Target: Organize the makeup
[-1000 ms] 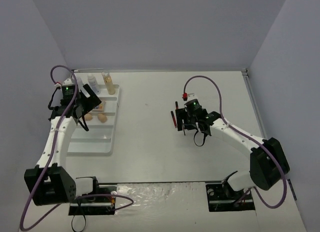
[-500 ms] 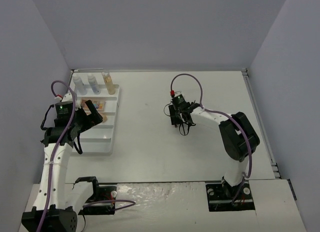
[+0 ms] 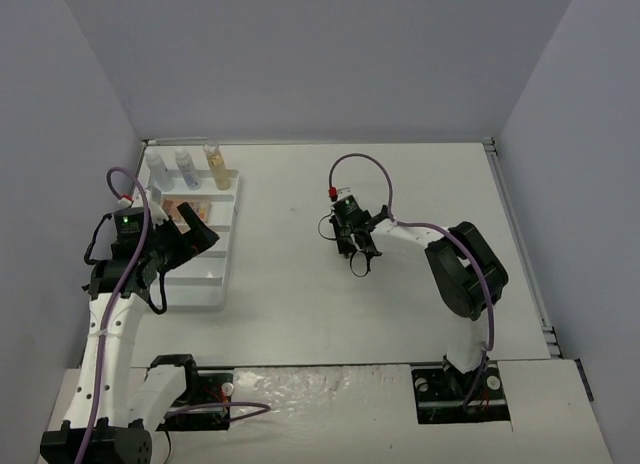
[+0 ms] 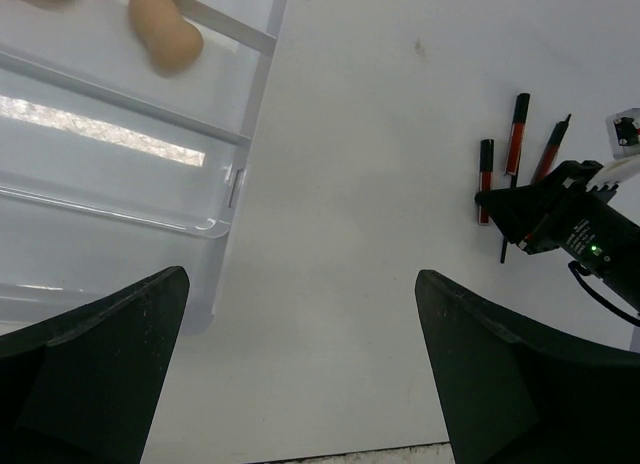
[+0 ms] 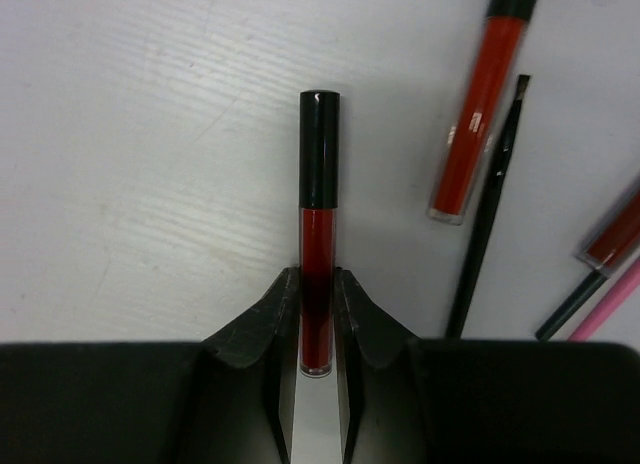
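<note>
**1. Task status**

1.1 The surface [image 3: 400, 314] carries two groups of makeup, well apart: a tray group on the left and a loose group near the middle.

1.2 The white tray [image 3: 195, 289] is part-filled. At its far end stand two clear bottles [image 3: 155, 167] and one amber bottle [image 3: 216, 164], all upright. Peach sponges [image 4: 165, 39] lie in a far compartment. The nearer compartments, as the left wrist view shows them, hold nothing. Judgement: bottles and sponges are done.

1.3 The left fingers [image 4: 90, 374] stand wide apart with nothing between them, hanging over the tray's near right corner.

1.4 The right fingers [image 5: 255, 329] are clamped on the lower end of a dark red tube [image 5: 320, 214] with a black cap. The tube lies flat on the surface and is not yet lifted.

1.5 Just beside it, to the right in the right wrist view, lie:
- a brighter red tube [image 5: 478, 124];
- a thin black brush [image 5: 485, 234], touching that tube's side;
- a third red tube [image 5: 612, 236], cut off by the frame edge;
- a dark pencil [image 5: 570, 306] and a pink pencil [image 5: 610, 296].

1.6 Judgement: all of the loose group is left to transfer to the tray, starting with the clamped tube. A palette is visible in the tray, just nearer than the bottles.

**2. Markings**

2.1 The brighter red tube bears a small line of print along its body; it is too small to read.

2.2 No brand or label is legible on the bottles, the tray or the clamped tube.
</note>
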